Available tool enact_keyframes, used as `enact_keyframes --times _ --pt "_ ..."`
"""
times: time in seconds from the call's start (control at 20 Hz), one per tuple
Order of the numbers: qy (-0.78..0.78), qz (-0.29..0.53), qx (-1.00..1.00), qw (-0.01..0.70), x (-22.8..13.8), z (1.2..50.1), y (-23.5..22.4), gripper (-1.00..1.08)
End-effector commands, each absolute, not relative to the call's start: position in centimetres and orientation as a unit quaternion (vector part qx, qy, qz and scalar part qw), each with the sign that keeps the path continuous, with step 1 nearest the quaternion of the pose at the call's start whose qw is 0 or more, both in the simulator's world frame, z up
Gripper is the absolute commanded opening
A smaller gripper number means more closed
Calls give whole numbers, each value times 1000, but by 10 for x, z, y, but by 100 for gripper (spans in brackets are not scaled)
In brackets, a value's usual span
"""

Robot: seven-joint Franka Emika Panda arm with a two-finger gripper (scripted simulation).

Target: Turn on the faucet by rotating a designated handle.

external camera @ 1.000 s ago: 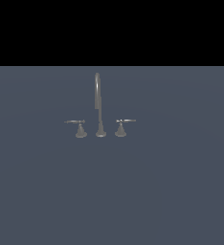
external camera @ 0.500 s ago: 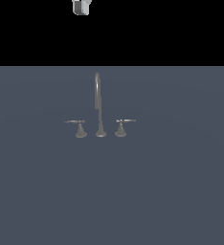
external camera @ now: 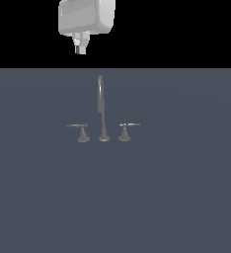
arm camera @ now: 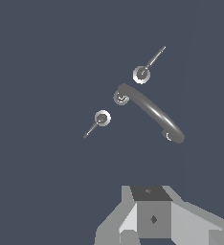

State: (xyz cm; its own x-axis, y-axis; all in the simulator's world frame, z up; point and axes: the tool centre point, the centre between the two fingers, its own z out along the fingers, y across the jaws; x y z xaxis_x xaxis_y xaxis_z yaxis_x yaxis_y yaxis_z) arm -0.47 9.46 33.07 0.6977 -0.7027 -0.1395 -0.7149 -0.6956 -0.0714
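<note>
Slate-blue bench [external camera: 186,197] fills the lower part of the exterior view, with plain black behind it. On it stands the faucet [external camera: 101,106]: a thin gooseneck spout with a short lever on a flared base at each side. The handle [external camera: 79,128] to be turned is the lever on the exterior view's left, its thin arm pointing away from the spout; it lies level and looks unturned.

A second ago nothing hung over the bench; half a second ago only a small grey tip showed at the top edge. Now the hand [external camera: 80,48] has come well into view, high above and a little to the exterior view's left of the spout, well apart from everything. Whether its fingers are spread or closed I cannot tell; it grips nothing.

I judge this to be the approach: the arm is descending toward the handle, and contact is yet to come.
</note>
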Motion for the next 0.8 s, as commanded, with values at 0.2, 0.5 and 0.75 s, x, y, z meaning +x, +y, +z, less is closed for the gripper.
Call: enact_keyframes --times 0.2,0.5,0.75 --pt "463 52 -884 50 30 279 115 -100" --pt "530 47 -846 38 56 228 132 -100" --pt "581 39 -812 26 73 182 146 -100"
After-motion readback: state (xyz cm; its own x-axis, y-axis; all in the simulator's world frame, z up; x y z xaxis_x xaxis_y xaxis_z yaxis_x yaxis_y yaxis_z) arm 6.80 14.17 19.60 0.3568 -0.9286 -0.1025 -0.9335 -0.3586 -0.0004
